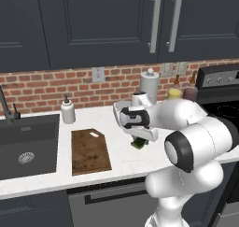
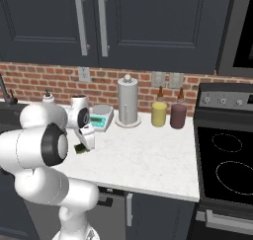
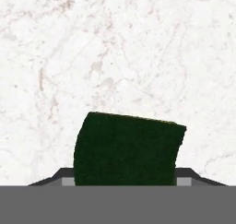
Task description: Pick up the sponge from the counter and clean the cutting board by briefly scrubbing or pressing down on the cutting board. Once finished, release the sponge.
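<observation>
Counter (image 1: 121, 163): white veined marble worktop, spread beneath the gripper on every side. Cutting board (image 1: 90, 151): dark brown, stained, flat on the counter to the gripper's left, well apart from it, beside the sink (image 1: 28, 144). Gripper (image 1: 139, 142): pointed down, low over the counter; its 2 fingers are clamped on the sponge. Sponge (image 3: 126, 149): dark green top, held between the fingers directly under the hand, over bare marble right of the board; whether it touches the counter cannot be told.
</observation>
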Tool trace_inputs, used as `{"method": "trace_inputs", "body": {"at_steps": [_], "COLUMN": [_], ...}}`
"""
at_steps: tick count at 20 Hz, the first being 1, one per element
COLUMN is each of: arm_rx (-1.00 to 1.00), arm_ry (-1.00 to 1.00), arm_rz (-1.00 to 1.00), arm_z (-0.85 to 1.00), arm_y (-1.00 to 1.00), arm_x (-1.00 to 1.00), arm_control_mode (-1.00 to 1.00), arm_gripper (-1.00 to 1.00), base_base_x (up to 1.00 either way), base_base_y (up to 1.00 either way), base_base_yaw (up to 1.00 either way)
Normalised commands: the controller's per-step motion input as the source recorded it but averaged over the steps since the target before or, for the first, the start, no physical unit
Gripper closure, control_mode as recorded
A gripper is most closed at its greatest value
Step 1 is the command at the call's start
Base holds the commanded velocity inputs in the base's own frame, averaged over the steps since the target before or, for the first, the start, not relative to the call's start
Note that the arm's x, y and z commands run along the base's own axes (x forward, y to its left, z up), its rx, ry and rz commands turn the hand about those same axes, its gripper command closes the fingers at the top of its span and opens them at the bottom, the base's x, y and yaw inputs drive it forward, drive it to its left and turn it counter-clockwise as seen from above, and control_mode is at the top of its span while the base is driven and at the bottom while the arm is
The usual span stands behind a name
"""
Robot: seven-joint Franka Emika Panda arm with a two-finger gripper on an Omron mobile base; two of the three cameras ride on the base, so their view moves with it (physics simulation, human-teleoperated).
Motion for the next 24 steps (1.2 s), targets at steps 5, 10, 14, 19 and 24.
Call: {"method": "trace_inputs", "body": {"at_steps": [5, 10, 14, 19, 24], "arm_rx": [-0.08, -0.10, -0.07, -0.10, -0.14], "arm_ry": [0.03, 0.00, -0.05, 0.00, 0.00], "arm_rz": [-0.19, -0.18, -0.14, -0.15, -0.19], "arm_z": [0.18, 0.00, 0.02, 0.03, 0.00], "arm_y": [0.29, 0.41, 0.38, 0.47, 0.66], "arm_x": [0.02, 0.20, 0.00, 0.00, 0.01], "arm_control_mode": [-1.00, -1.00, -1.00, -1.00, -1.00], "arm_gripper": [1.00, 1.00, 1.00, 1.00, 1.00], "base_base_x": [0.00, 0.00, 0.00, 0.00, 0.00], "base_base_y": [0.00, 0.00, 0.00, 0.00, 0.00], "base_base_yaw": [0.00, 0.00, 0.00, 0.00, 0.00]}}
